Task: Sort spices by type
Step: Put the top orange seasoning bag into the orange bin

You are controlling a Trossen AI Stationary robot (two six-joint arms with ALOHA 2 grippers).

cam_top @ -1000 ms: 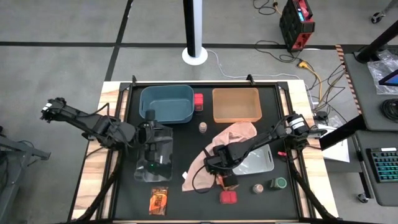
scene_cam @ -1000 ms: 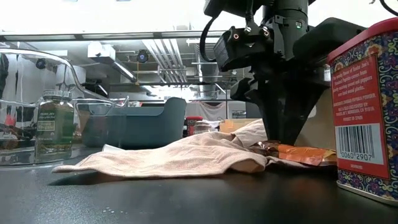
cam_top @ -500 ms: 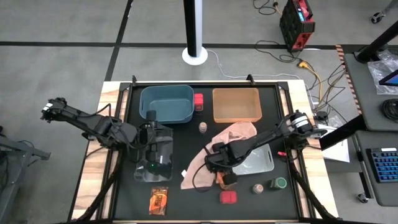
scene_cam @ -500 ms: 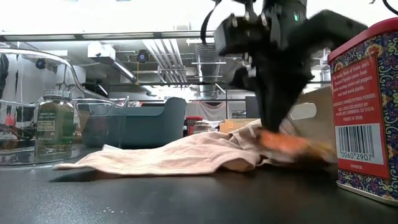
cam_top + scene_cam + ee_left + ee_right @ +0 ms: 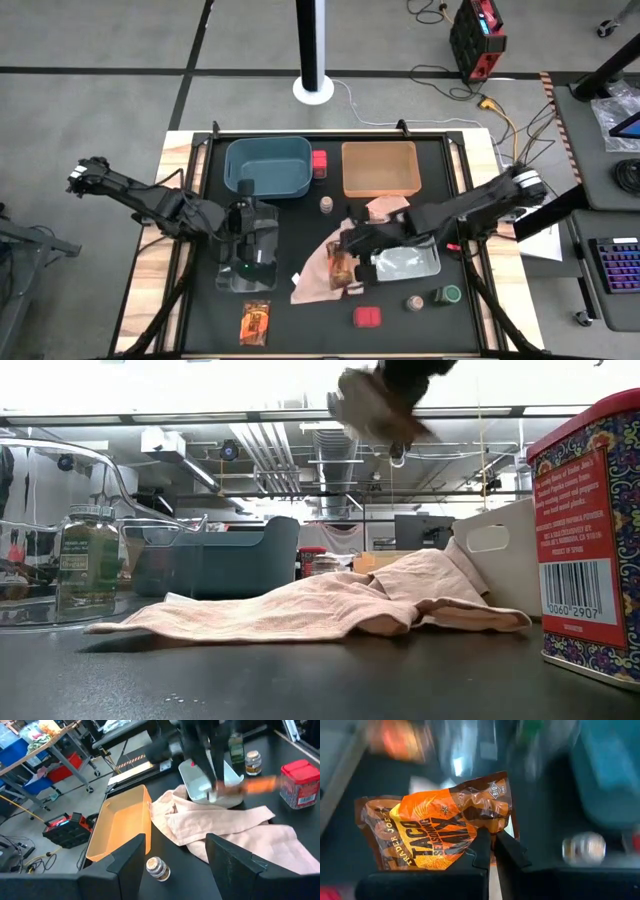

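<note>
An orange-and-brown taco seasoning packet (image 5: 440,827) hangs above the pink cloth (image 5: 330,262), pinched at its edge between the clenched fingers of the right gripper (image 5: 345,268), lifted clear of the black table (image 5: 300,325). Just beside the cloth sits a grey bin (image 5: 408,262), with a pink square box (image 5: 367,317) and two small jars (image 5: 446,295) near it, and a second orange packet (image 5: 256,322) lying well apart from it. On the far side of the cloth from the grey bin, the left gripper (image 5: 247,225) waits over a clear bin (image 5: 245,275), its fingers spread and grasping nothing.
</note>
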